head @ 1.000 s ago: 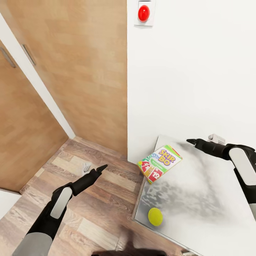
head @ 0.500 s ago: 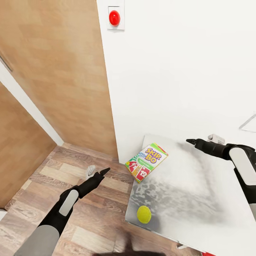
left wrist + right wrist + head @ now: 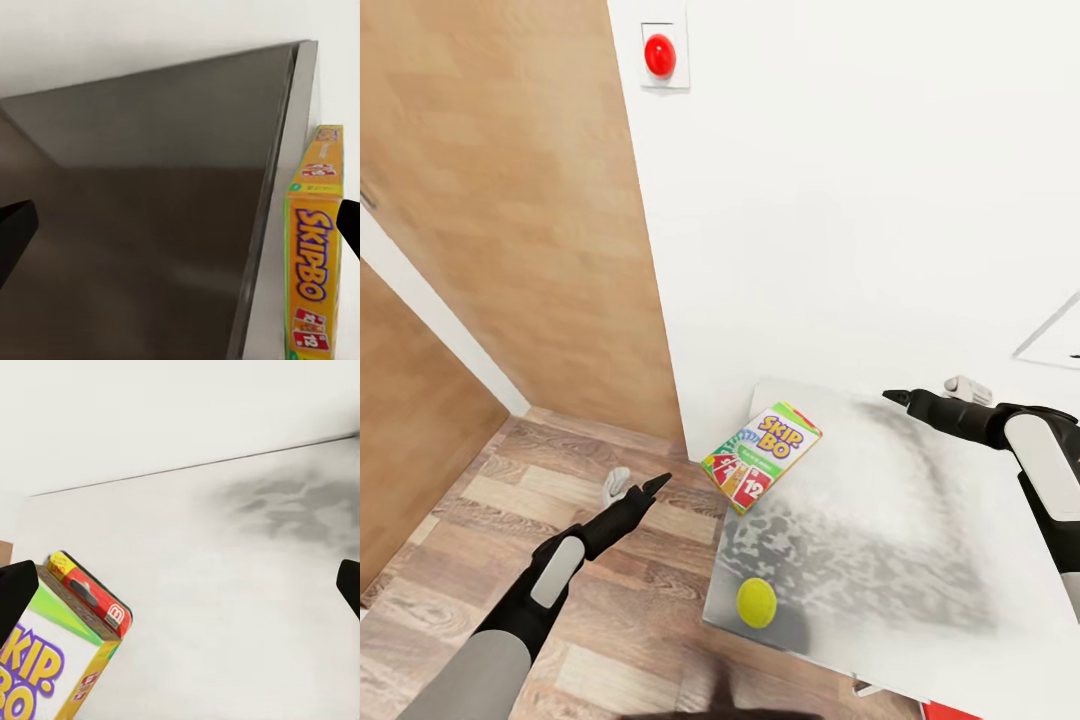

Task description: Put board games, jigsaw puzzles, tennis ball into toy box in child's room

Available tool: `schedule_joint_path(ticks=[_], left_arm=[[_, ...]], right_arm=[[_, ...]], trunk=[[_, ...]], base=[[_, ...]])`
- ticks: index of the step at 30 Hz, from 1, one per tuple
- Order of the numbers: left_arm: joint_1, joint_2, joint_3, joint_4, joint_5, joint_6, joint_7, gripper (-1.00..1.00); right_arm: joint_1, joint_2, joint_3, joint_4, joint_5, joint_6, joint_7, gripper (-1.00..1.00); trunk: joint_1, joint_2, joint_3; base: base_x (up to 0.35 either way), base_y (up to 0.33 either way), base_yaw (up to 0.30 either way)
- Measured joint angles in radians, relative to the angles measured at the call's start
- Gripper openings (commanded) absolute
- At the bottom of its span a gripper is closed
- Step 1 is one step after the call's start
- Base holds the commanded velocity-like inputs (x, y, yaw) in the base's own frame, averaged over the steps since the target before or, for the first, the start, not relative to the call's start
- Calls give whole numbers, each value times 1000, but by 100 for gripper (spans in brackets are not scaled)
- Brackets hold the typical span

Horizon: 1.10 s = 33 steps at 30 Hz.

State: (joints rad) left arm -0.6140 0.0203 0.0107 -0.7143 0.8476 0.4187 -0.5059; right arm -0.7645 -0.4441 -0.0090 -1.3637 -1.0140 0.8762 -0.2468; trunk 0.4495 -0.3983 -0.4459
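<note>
The robot is at the bench (image 3: 920, 600), a pale grey top set against the white wall. A card game box (image 3: 761, 456) lies at the bench's far left corner, w/ one end poking out over the left edge. A yellow tennis ball (image 3: 756, 603) sits near the front left corner, just inside the edge. The toy box and the puzzles can't be seen from here.

The left hand (image 3: 632, 489) hangs over the wood floor, beside the bench's left edge, not touching anything. Its fingers are apart & it holds nothing. In the left wrist view the game box (image 3: 315, 247) shows just past the bench edge. The right hand (image 3: 930, 393) hovers over the far part of the bench, near the wall. It's spread wide, w/ nothing in it.

I think this is the getting-close step: nothing is picked up yet. Next, prob. one hand must go down to the game box or ball, line up around it, then close. The box end sticking over the edge looks easy to pinch.
</note>
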Motion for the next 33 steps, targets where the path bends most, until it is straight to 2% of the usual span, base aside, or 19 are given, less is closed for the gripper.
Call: schedule_joint_path(ticks=[12,25,33], left_arm=[[-1,-2,-31,7,-3,-14,-28,100],[-1,-3,-40,9,-4,-17,-37,100],[-2,-4,-42,9,-3,-18,-38,100]], right_arm=[[0,1,0,-3,-2,1,0,100],[1,2,1,-21,-3,1,0,100],[1,2,1,-28,-3,2,-2,100]], trunk=[[0,0,1],[0,0,1],[0,0,1]], base=[[0,0,-11],[0,0,-6],[0,0,-94]])
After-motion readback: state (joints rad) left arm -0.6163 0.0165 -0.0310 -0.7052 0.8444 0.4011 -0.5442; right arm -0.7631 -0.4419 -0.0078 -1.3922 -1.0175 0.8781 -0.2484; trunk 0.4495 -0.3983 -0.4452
